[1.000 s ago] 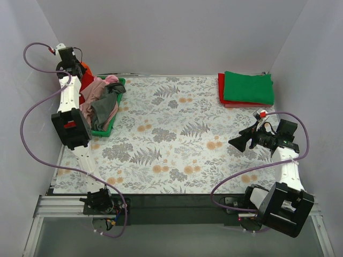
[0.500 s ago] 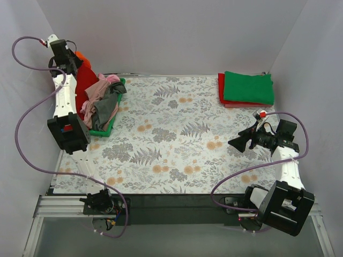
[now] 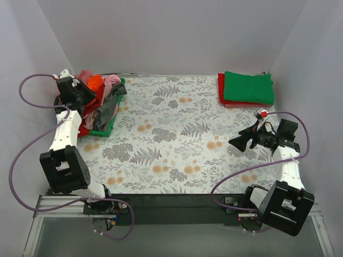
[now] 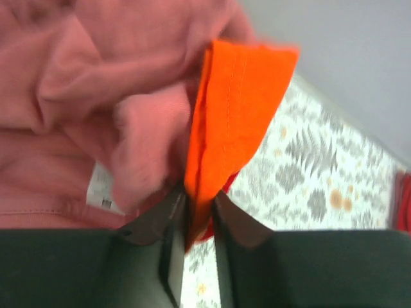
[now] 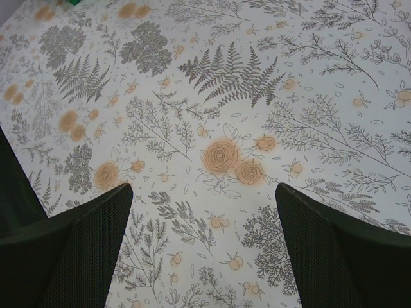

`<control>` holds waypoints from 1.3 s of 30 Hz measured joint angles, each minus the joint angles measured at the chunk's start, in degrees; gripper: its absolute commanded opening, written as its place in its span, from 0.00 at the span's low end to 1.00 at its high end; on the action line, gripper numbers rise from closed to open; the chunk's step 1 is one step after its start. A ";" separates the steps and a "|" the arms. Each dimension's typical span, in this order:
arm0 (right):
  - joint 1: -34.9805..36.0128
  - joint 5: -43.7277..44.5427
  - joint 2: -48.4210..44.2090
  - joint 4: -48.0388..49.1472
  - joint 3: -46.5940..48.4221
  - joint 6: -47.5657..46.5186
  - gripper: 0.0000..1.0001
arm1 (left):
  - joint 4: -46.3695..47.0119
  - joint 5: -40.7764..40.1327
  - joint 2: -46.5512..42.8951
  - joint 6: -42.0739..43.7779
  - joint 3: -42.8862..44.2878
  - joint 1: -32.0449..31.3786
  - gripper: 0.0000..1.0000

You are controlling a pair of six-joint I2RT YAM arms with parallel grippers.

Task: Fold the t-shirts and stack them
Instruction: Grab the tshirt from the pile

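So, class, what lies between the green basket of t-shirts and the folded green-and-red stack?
Nothing: only bare floral table covering separates basket and stack, seen in the top view.

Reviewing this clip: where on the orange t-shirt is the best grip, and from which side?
Its stitched hem edge, from the left side of the basket. That doubled edge of the orange t-shirt stands clear of the pink t-shirt, and the left end effector is opening around it there.
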 measured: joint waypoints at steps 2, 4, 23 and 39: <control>-0.04 -0.07 -0.02 -0.02 0.00 -0.02 0.98 | 0.00 3.30 0.20 0.48 -3.21 0.00 0.33; -0.09 -0.07 -0.02 -0.04 -0.02 -0.04 0.98 | -1.36 5.46 0.92 1.11 -5.44 -0.02 0.41; -0.22 -0.72 -0.04 -0.31 -0.02 -0.17 0.98 | -4.61 -3.69 1.09 -1.33 11.02 -0.13 0.68; -0.42 -0.94 -0.02 -0.33 -0.02 -0.17 0.98 | -13.88 -19.63 13.14 -7.65 17.92 -0.13 0.59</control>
